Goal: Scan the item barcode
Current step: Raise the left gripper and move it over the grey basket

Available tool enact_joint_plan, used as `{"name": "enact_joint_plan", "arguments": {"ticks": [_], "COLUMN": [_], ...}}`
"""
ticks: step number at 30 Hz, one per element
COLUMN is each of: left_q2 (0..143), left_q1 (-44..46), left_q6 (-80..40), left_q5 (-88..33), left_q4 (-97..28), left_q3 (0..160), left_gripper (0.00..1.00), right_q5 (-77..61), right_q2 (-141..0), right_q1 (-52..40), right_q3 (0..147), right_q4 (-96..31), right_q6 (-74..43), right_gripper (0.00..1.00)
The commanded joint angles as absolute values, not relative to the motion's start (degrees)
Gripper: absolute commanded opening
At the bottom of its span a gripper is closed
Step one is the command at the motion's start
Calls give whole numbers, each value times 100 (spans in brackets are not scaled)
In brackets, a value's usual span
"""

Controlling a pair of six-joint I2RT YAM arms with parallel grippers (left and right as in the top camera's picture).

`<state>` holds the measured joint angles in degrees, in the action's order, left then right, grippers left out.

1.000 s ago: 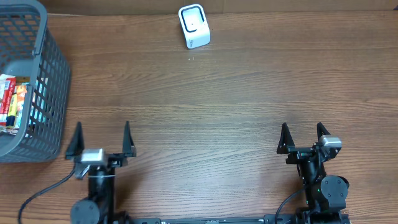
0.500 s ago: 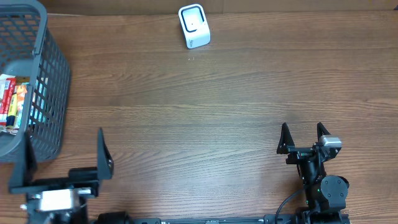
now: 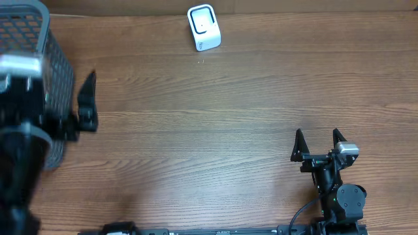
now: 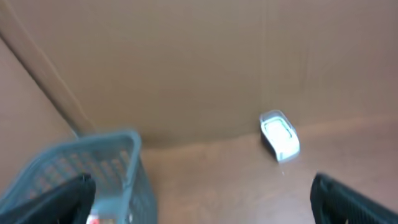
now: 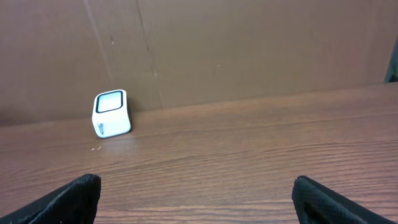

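My left end effector (image 4: pixel 202 180) is raised high beside the grey basket (image 3: pixel 57 62), spread and empty; my right end effector (image 3: pixel 317 134), also spread, sits low. The white scanner (image 3: pixel 204 27) stands at the bench's (image 3: pixel 228 117) far edge.

Even warm light, L wrist cam motion-blurred, overhead left edge smeared

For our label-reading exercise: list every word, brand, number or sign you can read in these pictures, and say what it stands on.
On the scanner: a small dark mark low on its front, too small and blurred to read.
On the basket: no writing shows.
Nothing else bears text, so there is nothing to quote.
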<state>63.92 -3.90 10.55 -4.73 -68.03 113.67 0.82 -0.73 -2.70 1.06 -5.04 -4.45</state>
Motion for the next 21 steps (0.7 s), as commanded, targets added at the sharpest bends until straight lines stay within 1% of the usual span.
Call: {"name": "enact_joint_plan", "arguments": {"ticks": [1,3,5,10,12,16,19,21], "left_q2": [7669,8337,8860,9627,9769,9769,9690,9673], "left_q1": [-410,-410,-410,-410,-423,-624,-1028,-1424], "left_q6": [1116,1118,1116,1057,1253,1319,1151,1142], "left_q5": [-768,-897,-1015,-1055,-919,-314,314,471], "left_q4": [-8001,-8759,-9100,-9271,-9255,-8641,-7870,-7502], "left_q3": [12709,13294,13596,13625,13625,13644,13679,13679], "left_gripper": [100,99,100,99,100,100,100,99], "right_q5": [93,95,95,95,95,95,95,95], "right_q2": [-16,-16,-16,-16,-16,-16,-16,-16], "right_q1": [-250,-250,-250,-250,-250,-250,-250,-250], "right_q3": [45,45,45,45,45,45,45,45], "right_q4": [-471,-469,-469,-471,-471,-469,-471,-471], "right_q6": [-425,-425,-425,-425,-425,-425,-425,-425], "right_gripper": [100,100,100,100,100,100,100,100]}}
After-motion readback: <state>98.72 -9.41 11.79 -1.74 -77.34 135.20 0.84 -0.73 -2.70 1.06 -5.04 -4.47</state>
